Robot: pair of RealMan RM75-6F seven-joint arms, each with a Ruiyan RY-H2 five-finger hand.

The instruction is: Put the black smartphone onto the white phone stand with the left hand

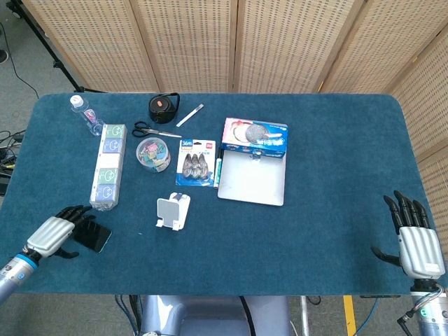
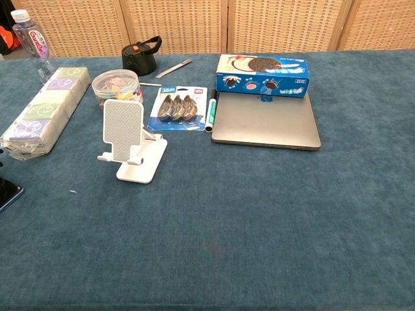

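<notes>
The black smartphone [image 1: 96, 238] lies flat on the blue table near the front left corner; only its corner [image 2: 8, 193] shows at the chest view's left edge. My left hand [image 1: 58, 232] rests over the phone's left part, fingers spread on top and thumb below. I see no grip on the phone. The white phone stand [image 1: 172, 212] stands upright and bare to the right of the phone, and is plain in the chest view [image 2: 130, 139]. My right hand [image 1: 414, 238] hovers at the front right edge, fingers extended, holding nothing.
Just behind the phone lies a long wrapped pack [image 1: 108, 166]. Further back are a clip jar [image 1: 152, 153], a carded pack of correction tapes [image 1: 195, 163], a green marker [image 1: 218, 170], a laptop [image 1: 253, 178] with a cookie box [image 1: 255, 137], scissors [image 1: 155, 130], a black pouch [image 1: 163, 107] and a bottle [image 1: 85, 115].
</notes>
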